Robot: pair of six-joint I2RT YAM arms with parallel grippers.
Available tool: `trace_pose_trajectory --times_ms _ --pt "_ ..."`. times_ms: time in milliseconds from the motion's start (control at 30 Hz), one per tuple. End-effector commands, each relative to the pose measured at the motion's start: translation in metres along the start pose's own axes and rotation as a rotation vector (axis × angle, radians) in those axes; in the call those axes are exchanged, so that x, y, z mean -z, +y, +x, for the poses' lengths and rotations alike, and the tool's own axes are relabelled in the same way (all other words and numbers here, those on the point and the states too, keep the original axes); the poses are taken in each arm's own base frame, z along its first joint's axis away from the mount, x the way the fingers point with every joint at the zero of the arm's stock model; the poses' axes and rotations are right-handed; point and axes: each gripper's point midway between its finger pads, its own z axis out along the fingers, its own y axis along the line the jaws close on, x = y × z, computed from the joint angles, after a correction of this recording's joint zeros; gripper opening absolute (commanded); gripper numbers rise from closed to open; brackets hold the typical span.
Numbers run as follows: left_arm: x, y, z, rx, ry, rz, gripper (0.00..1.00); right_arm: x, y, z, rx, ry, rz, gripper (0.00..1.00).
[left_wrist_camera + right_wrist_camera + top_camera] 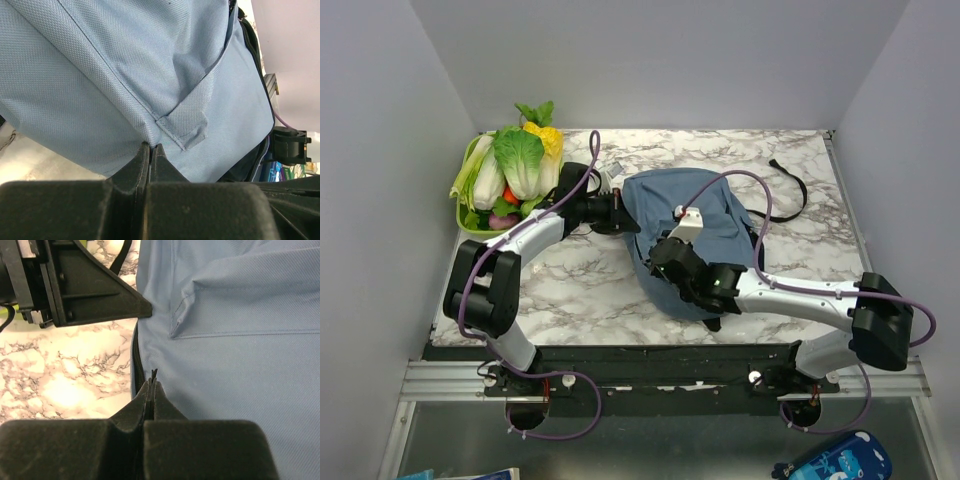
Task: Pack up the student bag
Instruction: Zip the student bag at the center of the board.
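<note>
Student bag (725, 235) edge pinched by left tool (150, 146), right tool (151, 374); elbows bent.

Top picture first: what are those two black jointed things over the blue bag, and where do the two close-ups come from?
They are robot arms, a left arm and a right arm, bolted to the near edge of a marble table and seen from a camera above. Each ends in a two-finger gripper. The close-ups come from a camera on each wrist. On the table lie a dusty-blue backpack and a green basket of vegetables. The left gripper is shut, pinching a fold of the backpack's fabric. The right gripper is shut at the backpack's edge; whether it holds cloth, I cannot tell.
</note>
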Motion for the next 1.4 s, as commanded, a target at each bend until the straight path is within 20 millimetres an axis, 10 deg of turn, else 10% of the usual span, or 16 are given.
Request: trace_pose_trajectory --times_ms 0,300,633,967,1200,1367 --pt "0.004 -0.014 -0.017 -0.028 -0.025 0.058 0.00 0.006 -0.013 0.003 0.013 -0.024 0.065 0.00" --pt "0.007 -0.001 -0.026 -0.024 -0.044 0.023 0.00 0.043 -0.032 0.002 0.020 -0.034 0.108 0.01" --pt "0.004 0.024 -0.052 -0.012 -0.079 -0.034 0.00 0.101 -0.067 0.046 -0.013 0.056 0.210 0.01" --pt "0.006 0.041 -0.083 -0.081 -0.121 -0.114 0.00 0.139 -0.117 0.023 -0.065 -0.016 0.326 0.00" --pt "0.028 -0.014 -0.043 -0.099 0.008 0.037 0.65 0.127 -0.079 0.006 -0.033 -0.087 0.222 0.00" --pt "0.049 -0.064 0.008 -0.188 0.106 0.142 0.73 0.122 -0.058 -0.003 -0.018 -0.114 0.221 0.01"
